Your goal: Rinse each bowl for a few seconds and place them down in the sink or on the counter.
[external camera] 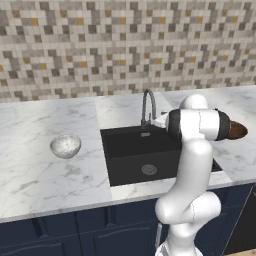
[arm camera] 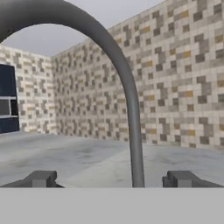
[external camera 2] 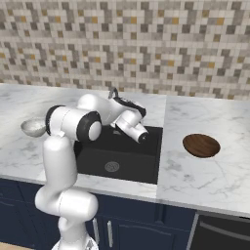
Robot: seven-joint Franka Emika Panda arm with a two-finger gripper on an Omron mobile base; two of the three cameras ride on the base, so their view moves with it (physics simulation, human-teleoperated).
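Observation:
The pale speckled bowl [external camera: 65,145] stands upright on the counter [external camera: 30,175] left of the black sink [external camera: 127,152]; its rim also peeks out behind my arm [external camera 2: 32,127]. On the counter right of the sink [external camera 2: 134,166] lies the shallow dark brown bowl [external camera 2: 201,145], half hidden by my elbow in the left base view [external camera: 237,131]. My gripper [arm camera: 111,179] is open and empty, up over the back of the basin. It faces the grey gooseneck faucet [arm camera: 132,113], whose pipe rises between the fingertips [arm camera: 41,178], closer to the right one.
The mosaic wall [external camera: 125,45] runs close behind the faucet [external camera: 148,106]. Bare marble [external camera 2: 210,185] lies around the brown bowl. The sink holds nothing but its round drain [external camera: 149,169]. A dark appliance [arm camera: 8,105] shows far left in the hand view.

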